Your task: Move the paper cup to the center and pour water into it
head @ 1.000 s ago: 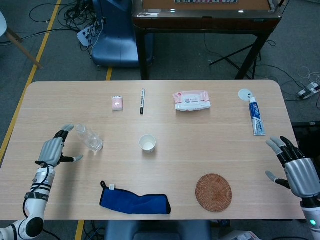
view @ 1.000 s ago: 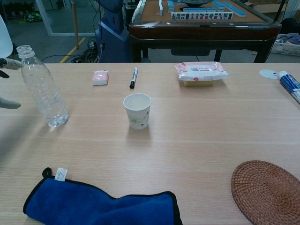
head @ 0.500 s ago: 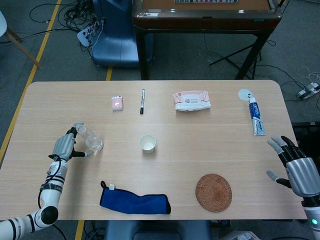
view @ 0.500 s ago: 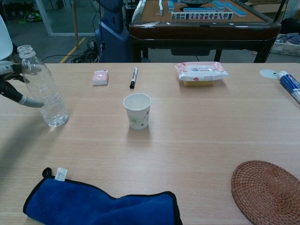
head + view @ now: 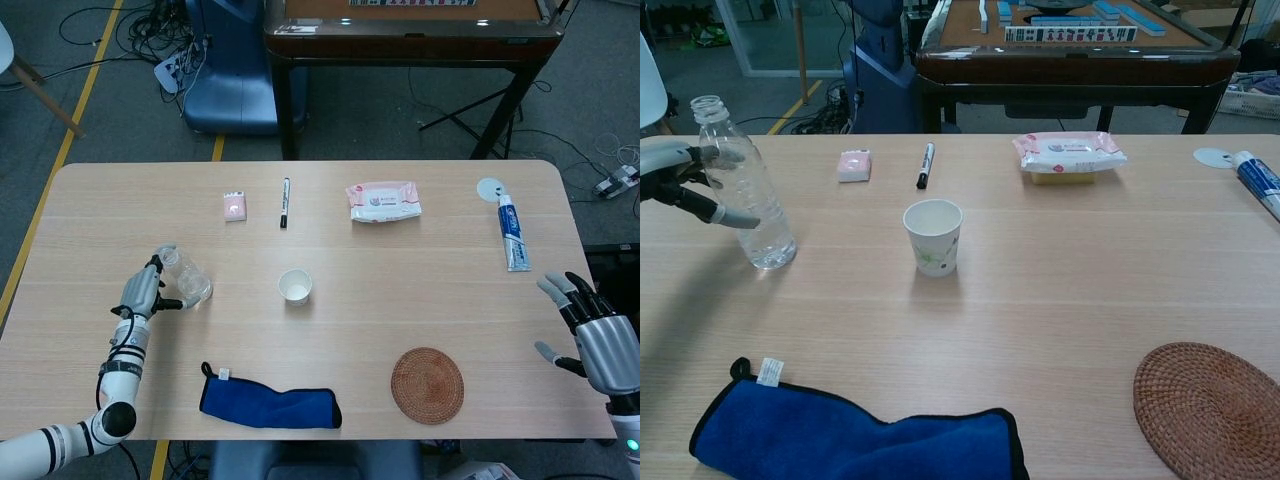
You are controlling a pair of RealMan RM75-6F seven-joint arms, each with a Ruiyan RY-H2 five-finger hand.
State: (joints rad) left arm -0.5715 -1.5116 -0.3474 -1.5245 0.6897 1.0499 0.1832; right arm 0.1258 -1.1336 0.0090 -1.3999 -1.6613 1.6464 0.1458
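The left hand point(image 5: 680, 180) wraps its fingers around the uncapped water bottle point(image 5: 748, 190) standing at the desk's point(image 5: 420, 270) left side. The paper cup point(image 5: 933, 236) stands upright mid-desk. The right hand point(image 5: 596, 335) hovers empty, fingers spread wide.

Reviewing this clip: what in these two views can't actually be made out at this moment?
- Left hand: chest view cuts it at the left edge, so its grip on the bottle is only partly shown.
- Water level in the clear bottle: unreadable in both views.
- Right hand: absent from chest view.
- Print on the wipes pack and toothpaste tube: too small.
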